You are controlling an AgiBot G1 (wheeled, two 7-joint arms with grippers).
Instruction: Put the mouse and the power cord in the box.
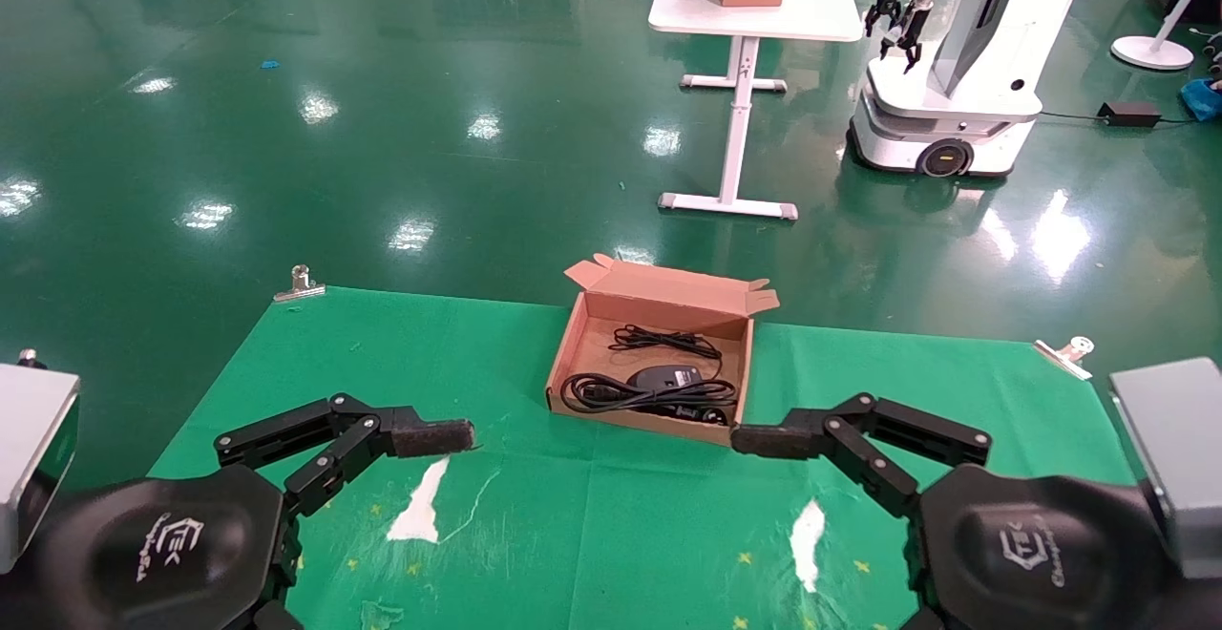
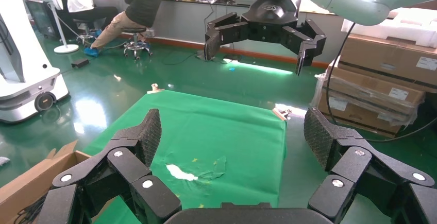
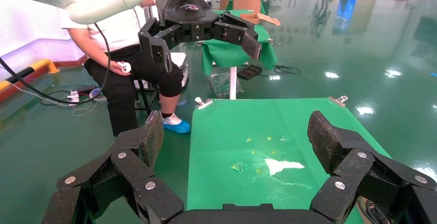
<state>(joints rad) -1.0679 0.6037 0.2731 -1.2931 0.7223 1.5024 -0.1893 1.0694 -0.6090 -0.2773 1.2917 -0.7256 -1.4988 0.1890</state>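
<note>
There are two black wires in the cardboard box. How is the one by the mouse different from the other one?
In the box, the power cord is thick and lies in long loops along the near side; the mouse has a thin cable, bundled small at the far side. The power cord ends in a chunky plug; the thin cable leads to the oval mouse. Both are black and already lie inside the box. The left hand and right hand hover open, holding nothing.

You see a matt brown cardboard box; a green cloth, worn pale in patches; a glossy green floor; rough-textured black finger pads.
</note>
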